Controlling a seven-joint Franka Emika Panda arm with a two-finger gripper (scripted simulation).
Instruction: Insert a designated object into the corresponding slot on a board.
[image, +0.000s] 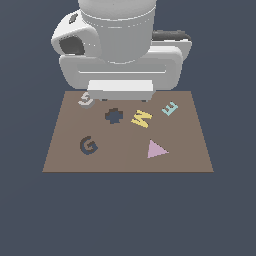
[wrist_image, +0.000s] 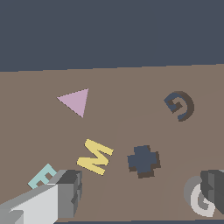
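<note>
G block (image: 86, 99) shown at the board's (image: 190, 150) far edge, not yet inserted.
Hand (wrist_image: 140, 197) is spread wide, empty; G slot (image: 88, 145) remains unfilled.

Exterior view: we look down at a steep angle from opposite the arm's base, far enough back to frame the whole board (image: 128, 160) with dark floor all round; the arm's bulk fills the top. Wrist view: we sit low and close over the board's far edge, facing back across it, fingers (wrist_image: 70, 192) in the foreground. Both views share the G slot (image: 88, 145) (wrist_image: 179, 105), yellow M (image: 142, 119) (wrist_image: 95, 156) and pink triangle (image: 156, 149) (wrist_image: 75, 101), seen from opposite ends.
</note>
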